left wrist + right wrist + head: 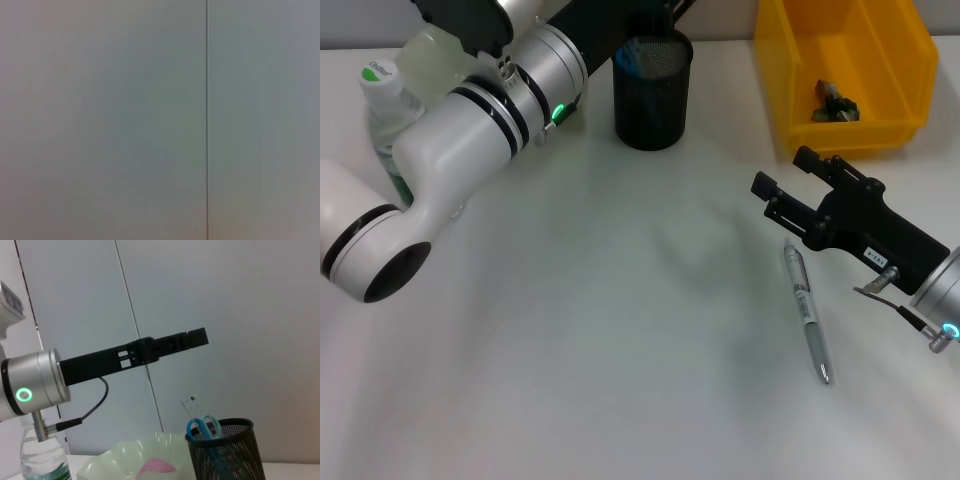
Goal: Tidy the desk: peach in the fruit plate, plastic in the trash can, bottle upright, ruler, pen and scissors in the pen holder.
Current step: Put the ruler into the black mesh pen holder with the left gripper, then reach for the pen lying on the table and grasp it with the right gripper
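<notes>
Right pincer [783, 178] wide, just beside the pen [807, 310] on the bench [620, 330] — we judge it light, slick; grip mid-barrel.

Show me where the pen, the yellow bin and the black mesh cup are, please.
pen [808, 312]: head view, middle of its silver barrel, lying on the desk.
yellow bin [898, 48]: head view, its right sloped wall.
black mesh cup [650, 105]: head view, front of its mesh wall.

The left end effector [197, 337] is held level high above the pen holder [227, 452], where scissors [202, 427] and ruler [192, 405] stand; a peach [156, 467] lies in the fruit plate [120, 457] beside the bottle [42, 457].
</notes>
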You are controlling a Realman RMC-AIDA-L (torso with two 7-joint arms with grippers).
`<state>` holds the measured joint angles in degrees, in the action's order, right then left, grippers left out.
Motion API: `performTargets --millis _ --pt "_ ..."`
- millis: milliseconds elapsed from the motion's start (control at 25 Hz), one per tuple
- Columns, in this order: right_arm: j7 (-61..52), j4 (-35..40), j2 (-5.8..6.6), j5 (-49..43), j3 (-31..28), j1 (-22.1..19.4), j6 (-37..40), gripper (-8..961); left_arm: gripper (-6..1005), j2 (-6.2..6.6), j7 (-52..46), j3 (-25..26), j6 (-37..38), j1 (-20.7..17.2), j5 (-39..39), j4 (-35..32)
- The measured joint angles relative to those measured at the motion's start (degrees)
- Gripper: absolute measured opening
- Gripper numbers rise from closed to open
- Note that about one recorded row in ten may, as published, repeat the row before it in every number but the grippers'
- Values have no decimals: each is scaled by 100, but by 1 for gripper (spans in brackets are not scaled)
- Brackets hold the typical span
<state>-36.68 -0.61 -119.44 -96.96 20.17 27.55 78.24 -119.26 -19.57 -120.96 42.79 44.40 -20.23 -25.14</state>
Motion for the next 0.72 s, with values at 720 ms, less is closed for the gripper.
performTargets --millis 720 --pt "-1310 697 25 -140 14 -188 291 742 800 191 -2000 289 2089 -869 1965 40"
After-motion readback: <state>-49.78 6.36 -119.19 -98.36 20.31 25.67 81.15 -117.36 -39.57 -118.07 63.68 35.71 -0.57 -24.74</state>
